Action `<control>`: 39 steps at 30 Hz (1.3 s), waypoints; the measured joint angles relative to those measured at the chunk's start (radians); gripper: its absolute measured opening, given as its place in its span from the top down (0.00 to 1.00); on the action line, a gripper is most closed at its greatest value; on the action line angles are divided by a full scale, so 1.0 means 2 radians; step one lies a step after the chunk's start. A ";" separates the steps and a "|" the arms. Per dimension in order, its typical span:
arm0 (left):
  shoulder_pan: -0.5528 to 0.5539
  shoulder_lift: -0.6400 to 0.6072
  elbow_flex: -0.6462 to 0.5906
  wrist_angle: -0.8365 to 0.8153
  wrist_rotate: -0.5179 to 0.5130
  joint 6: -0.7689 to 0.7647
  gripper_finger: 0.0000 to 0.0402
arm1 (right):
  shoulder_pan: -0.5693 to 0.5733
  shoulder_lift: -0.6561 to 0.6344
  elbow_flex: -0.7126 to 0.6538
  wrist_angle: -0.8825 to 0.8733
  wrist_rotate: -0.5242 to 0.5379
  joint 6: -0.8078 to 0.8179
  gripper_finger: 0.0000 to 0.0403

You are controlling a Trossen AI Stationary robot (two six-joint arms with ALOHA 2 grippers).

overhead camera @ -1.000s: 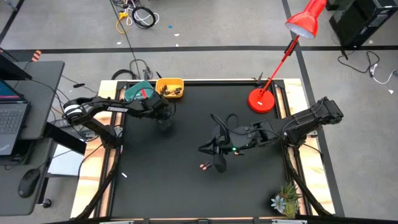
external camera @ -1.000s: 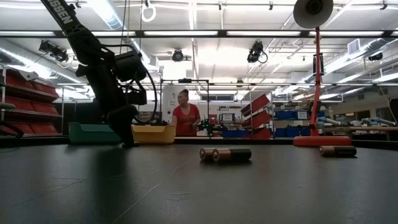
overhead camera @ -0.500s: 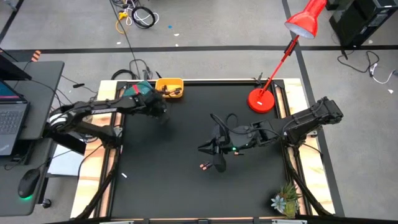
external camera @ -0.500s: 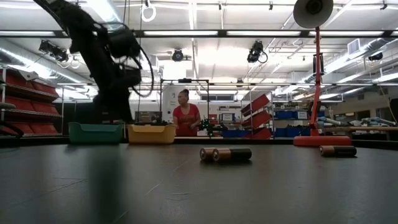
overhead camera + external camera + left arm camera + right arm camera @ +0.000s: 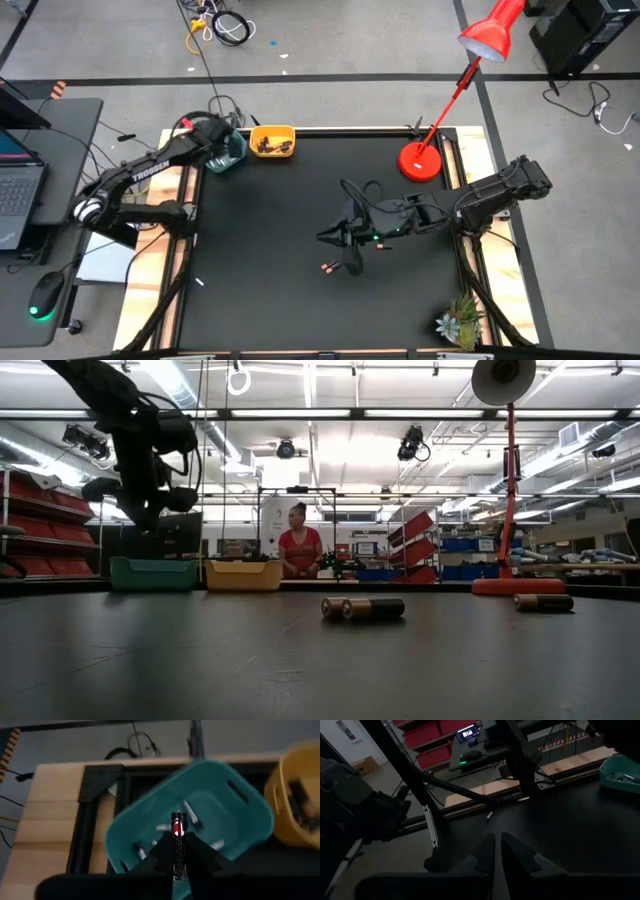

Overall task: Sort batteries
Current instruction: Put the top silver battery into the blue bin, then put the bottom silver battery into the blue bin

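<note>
My left gripper hangs over the teal bowl at the table's far left corner, shut on a dark and silver battery with a red band. Several whitish-silver batteries lie in that bowl. The yellow bowl beside it holds dark batteries. In the high view the left arm hides much of the teal bowl. My right gripper is shut over the middle of the table. Dark copper-ended batteries lie on their sides on the mat near it. My left gripper pinches the battery between its two fingers, the battery lying along the fingers. Its red-banded end sticks out past the fingertips. The fingers point down from above, and the battery is lifted clear above the teal bowl.
A red desk lamp's base stands at the far right of the mat, another battery lying by my right gripper. A small potted plant sits at the near right corner. One more small battery lies toward the table's left edge. A person stands beyond the table.
My left gripper has risen from the mat near the yellow bowl and swung toward the table's far left corner, ending above the teal bowl with the battery in its fingers. The right arm has kept still.
</note>
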 joint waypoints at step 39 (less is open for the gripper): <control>-0.628 0.059 0.098 -0.276 0.324 -0.102 0.69 | -0.026 0.002 0.000 -0.007 -0.061 -0.081 0.90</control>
